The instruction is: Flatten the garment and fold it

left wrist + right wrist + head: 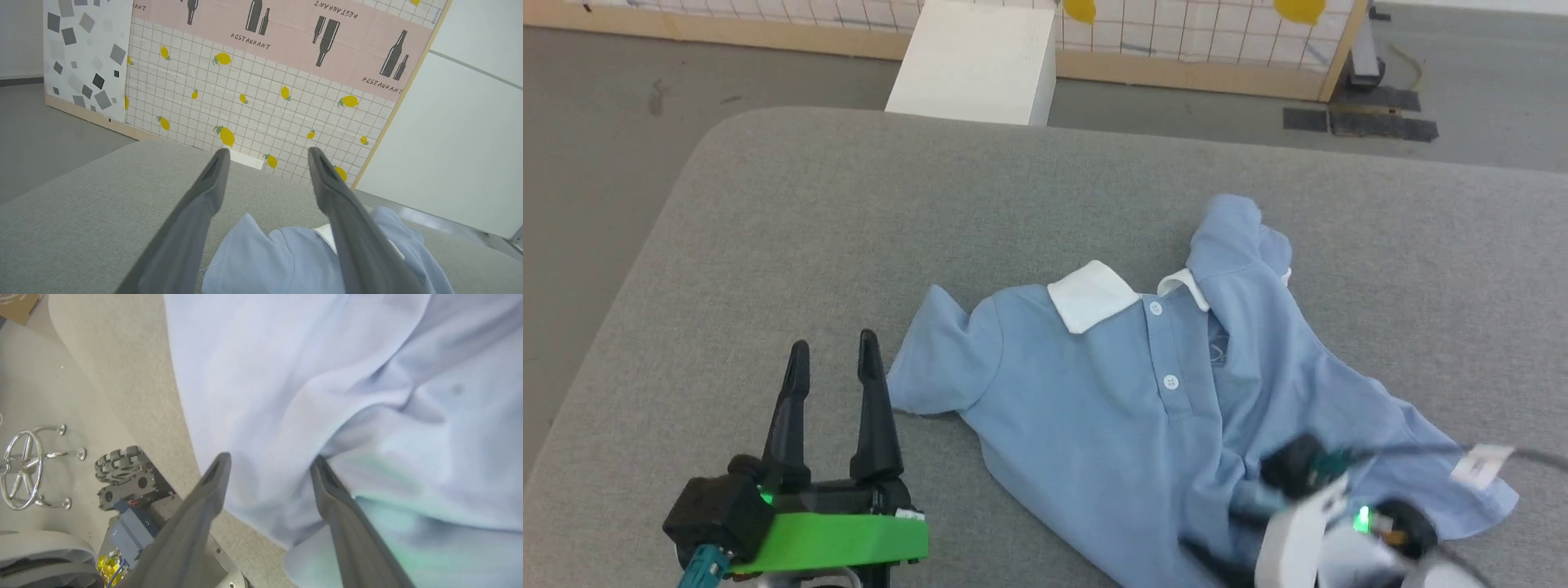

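Note:
The garment, a light blue polo shirt with a white collar and white buttons, lies front up on the grey table. Its right side is rumpled and folded over, and a white label on my right gripper's cable shows over its lower right corner. My left gripper stands open just left of the near sleeve, with nothing between its fingers. In the left wrist view the left gripper hangs above that sleeve of the garment. My right gripper is open over wrinkled cloth of the garment by the hem; its blurred wrist is at the lower right.
A white box stands on the floor beyond the table's far edge, before a lemon-patterned panel. Below the table's near edge I see a ribbed wheel and grey floor. Bare table stretches left of and behind the shirt.

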Motion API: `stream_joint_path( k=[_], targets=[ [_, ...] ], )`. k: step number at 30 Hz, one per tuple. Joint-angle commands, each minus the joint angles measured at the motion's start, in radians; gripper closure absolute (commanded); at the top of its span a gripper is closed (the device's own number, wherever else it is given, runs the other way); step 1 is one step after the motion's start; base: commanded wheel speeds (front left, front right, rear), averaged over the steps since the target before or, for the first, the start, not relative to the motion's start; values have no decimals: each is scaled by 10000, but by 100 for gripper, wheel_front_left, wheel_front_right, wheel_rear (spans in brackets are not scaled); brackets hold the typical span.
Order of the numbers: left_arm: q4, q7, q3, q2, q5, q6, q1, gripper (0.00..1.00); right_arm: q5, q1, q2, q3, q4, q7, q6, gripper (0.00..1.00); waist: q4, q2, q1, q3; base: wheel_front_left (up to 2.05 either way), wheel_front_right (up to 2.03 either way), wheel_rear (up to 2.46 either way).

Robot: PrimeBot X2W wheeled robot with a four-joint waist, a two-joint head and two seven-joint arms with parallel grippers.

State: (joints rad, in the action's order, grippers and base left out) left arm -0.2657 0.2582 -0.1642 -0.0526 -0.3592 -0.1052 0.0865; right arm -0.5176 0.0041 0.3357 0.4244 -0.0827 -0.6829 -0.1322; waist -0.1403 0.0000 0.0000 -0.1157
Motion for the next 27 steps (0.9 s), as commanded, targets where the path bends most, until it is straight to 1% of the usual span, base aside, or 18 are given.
stream_joint_path(
  k=[1,3,5,7,10,13,20,25,26,27],
  targets=[
    [13,36,50,24,-46,80,106,0,-144,-508,-240,-435,-169,237,15,0,80,0,0,112,0,0,0],
    [4,36,38,24,-55,78,125,0,-23,-1046,-472,-1147,-239,592,15,0,93,0,0,128,0,0,0],
    [-20,36,-20,24,-72,70,116,0,451,-1610,-389,-1599,-109,957,15,0,78,0,0,89,0,0,0],
    [-43,36,-85,24,-84,68,88,0,831,-2061,-342,-1979,335,1213,15,0,52,0,0,0,0,0,0],
    [-34,36,-183,24,-67,79,1,0,1164,-2583,-206,-2270,1276,1272,15,0,-48,0,0,-200,0,0,0],
    [-34,36,-284,24,-79,60,-170,0,1492,-3069,173,-2225,2232,1220,15,0,-287,0,0,-467,0,0,0],
    [-75,36,-362,24,-123,-50,-368,0,1537,-3847,478,-2047,3631,942,15,0,-740,0,0,-1015,0,0,0],
    [-103,36,-442,24,-168,-106,-513,0,1535,-4205,487,-1902,4490,815,15,0,-874,0,0,-1229,0,0,0],
    [-99,36,-458,24,-171,-121,-540,0,1517,-4251,461,-1913,4624,838,15,5,-870,0,0,-1241,0,0,0],
    [-96,36,-471,24,-175,-143,-579,0,1493,-4321,413,-1948,4754,928,15,55,-844,0,0,-1256,0,0,0]
  ],
)
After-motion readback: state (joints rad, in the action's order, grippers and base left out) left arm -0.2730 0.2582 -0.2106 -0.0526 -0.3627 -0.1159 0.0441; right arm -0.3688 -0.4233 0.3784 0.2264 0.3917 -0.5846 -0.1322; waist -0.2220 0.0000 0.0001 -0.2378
